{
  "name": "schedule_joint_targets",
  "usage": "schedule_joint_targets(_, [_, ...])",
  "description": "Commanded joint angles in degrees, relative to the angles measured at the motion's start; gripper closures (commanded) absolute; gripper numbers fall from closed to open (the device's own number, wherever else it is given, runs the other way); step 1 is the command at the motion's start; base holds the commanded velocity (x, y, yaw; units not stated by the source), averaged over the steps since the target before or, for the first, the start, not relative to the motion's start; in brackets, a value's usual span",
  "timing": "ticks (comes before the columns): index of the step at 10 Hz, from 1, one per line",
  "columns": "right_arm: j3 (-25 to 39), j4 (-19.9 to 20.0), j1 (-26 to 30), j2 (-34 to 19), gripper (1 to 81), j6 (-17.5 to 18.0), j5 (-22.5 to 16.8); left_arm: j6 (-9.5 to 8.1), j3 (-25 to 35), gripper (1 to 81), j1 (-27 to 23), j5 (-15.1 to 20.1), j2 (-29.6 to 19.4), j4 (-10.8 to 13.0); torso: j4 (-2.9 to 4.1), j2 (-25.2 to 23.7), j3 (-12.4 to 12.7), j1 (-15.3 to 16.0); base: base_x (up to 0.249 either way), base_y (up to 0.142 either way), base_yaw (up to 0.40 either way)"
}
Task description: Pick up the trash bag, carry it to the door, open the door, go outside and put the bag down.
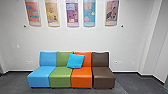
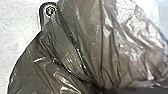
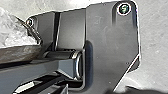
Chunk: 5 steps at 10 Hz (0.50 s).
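Dark, translucent and wrinkled, the trash bag spreads large across the left wrist view. Its folds run together to a tight gather at my left gripper, which is shut on the bag. Crumpled film of the trash bag also shows in the right wrist view, beside the robot's own dark plate. How my right gripper stands cannot be made out.
Ahead in the head view, a row of blue, green, orange and brown seats stands against a white wall, with a blue cushion on it. Several coloured panels hang above. Dark floor lies in front.
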Motion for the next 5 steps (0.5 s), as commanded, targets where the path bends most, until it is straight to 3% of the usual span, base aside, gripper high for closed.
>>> schedule_joint_targets(1, [0.11, -0.26, 3.04, -0.29, 1.0, -0.17, -3.46, 0.50, -0.10, 81.1, -3.33, 4.89, -0.19, -0.14, 0.00, 0.00, 0.00, 0.00, 0.000, 0.000, -0.230])
schedule_joint_targets(5, [0.11, -0.26, 2.68, -0.20, 1.0, -0.17, -3.46, 0.77, -0.10, 81.1, -3.24, 4.89, -0.02, -0.14, 0.00, 0.00, 0.00, 0.00, 0.000, 0.000, -0.252])
